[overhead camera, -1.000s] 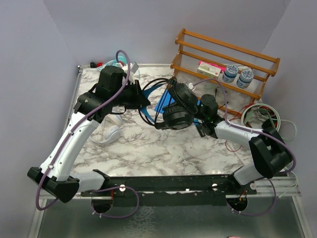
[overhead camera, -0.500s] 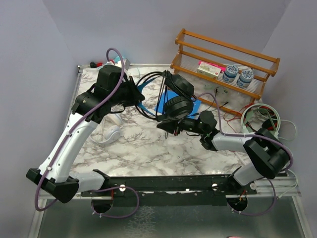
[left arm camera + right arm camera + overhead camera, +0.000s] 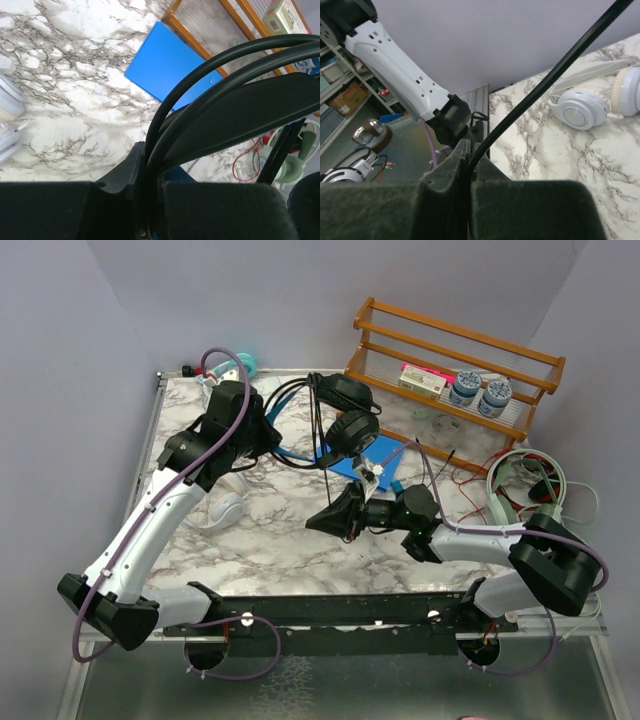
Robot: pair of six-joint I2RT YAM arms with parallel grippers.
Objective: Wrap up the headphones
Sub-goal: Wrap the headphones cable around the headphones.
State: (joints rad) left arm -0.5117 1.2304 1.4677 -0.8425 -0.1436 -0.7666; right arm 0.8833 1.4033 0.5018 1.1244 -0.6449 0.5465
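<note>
Top view first. The left gripper (image 3: 278, 436) is clamped on the headband of the black headphones (image 3: 352, 428). Both cups sit right off its fingertips, over a blue sheet (image 3: 345, 462) on the marble table (image 3: 290, 550). The right gripper (image 3: 318, 521) is nearer the arm bases, nose pointing left, with the jaws pressed together. What's between them is too small to tell from up here. The white headphones (image 3: 225, 510) lie flat just left of that gripper, under the left forearm. A bit of teal headphones (image 3: 243, 364) pokes out behind the left wrist at the far corner. The wooden rack (image 3: 455, 350) is beyond the black headphones, and a pale green headset (image 3: 515, 480) sits in a wire tangle by the right elbow.

Left wrist view: the fingers (image 3: 210, 210) are squeezed on the black headband, with two thin black bars and the wide strap curving up and right out of the grip. The blue sheet is straight ahead, the rack past it, and an edge of the white headphones is at the far left.

Right wrist view: the pads (image 3: 520, 210) are tight together, pinching the thin black cable (image 3: 545, 80), which runs taut up and to the right. The white headphones are ahead on the right and the left arm is off to the left.
</note>
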